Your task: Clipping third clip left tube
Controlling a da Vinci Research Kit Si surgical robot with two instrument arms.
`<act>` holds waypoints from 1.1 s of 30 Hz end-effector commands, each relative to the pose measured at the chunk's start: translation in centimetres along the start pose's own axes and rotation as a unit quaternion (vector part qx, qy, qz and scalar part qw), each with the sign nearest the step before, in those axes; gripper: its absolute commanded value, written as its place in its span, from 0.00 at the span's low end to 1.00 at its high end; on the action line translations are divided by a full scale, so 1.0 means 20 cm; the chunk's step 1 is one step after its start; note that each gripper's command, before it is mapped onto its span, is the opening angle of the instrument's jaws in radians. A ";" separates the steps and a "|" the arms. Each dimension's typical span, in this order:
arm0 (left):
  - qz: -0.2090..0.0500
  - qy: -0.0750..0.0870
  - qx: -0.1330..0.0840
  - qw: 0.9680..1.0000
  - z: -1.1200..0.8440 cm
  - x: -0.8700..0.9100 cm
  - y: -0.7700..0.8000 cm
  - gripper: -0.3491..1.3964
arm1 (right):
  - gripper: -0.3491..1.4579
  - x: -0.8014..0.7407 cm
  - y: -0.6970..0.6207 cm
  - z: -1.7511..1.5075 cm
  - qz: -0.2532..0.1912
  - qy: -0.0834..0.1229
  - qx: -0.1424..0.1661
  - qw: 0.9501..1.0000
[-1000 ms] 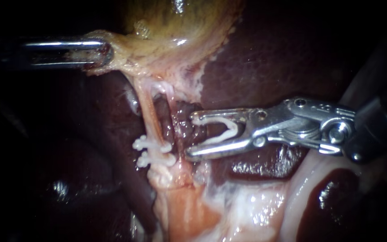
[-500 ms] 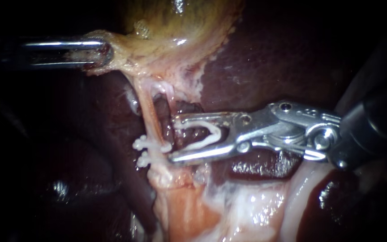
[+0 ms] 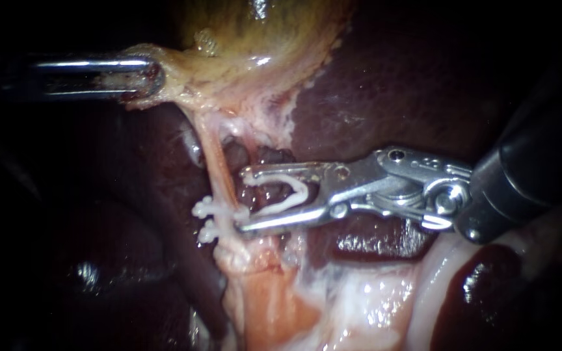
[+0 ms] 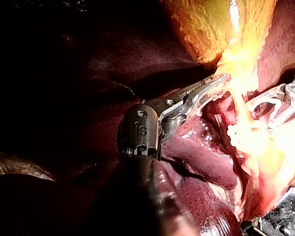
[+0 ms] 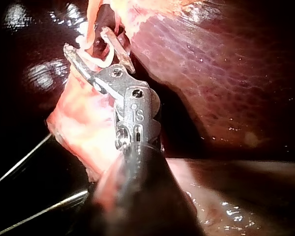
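Dark liver (image 3: 385,84) behind: our right instrument (image 3: 243,201), jaws wide and carrying an open clip (image 3: 304,192), lies crosswise just beside the upright left tube (image 3: 219,172). Our left instrument (image 3: 154,77) grips the gallbladder (image 3: 261,32).

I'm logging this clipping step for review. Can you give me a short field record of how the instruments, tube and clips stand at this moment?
left instrument: tool shut on the gallbladder at its lower edge
right instrument: tool holds the loaded clip, which is white and unclosed
left tube: runs down from the gallbladder; the right tool's tips are beside it, not clearly around it
clips on tube: two, close together, next to the lower tip
liver: dark, behind the right instrument
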 end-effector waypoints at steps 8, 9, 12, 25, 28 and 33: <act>0.000 0.000 0.000 1.000 0.001 0.000 0.000 0.00 | 0.47 0.001 0.004 0.009 -0.001 0.001 -0.007 1.000; 0.000 0.000 0.000 1.000 0.001 0.000 0.000 0.00 | 0.47 0.001 0.005 0.011 0.000 0.001 -0.006 1.000; 0.000 0.000 0.001 1.000 0.001 0.000 0.000 0.00 | 0.47 0.004 0.007 0.016 0.000 0.001 -0.006 1.000; 0.001 0.001 0.002 1.000 0.002 -0.002 0.000 0.00 | 0.47 0.014 0.017 0.041 0.003 0.023 -0.011 1.000; 0.001 0.001 0.002 1.000 0.003 -0.002 0.000 0.00 | 0.47 0.017 0.016 0.043 0.004 0.026 -0.011 1.000; 0.001 0.001 0.002 1.000 0.003 -0.002 0.000 0.00 | 0.47 0.024 0.015 0.043 0.004 0.045 -0.007 0.999</act>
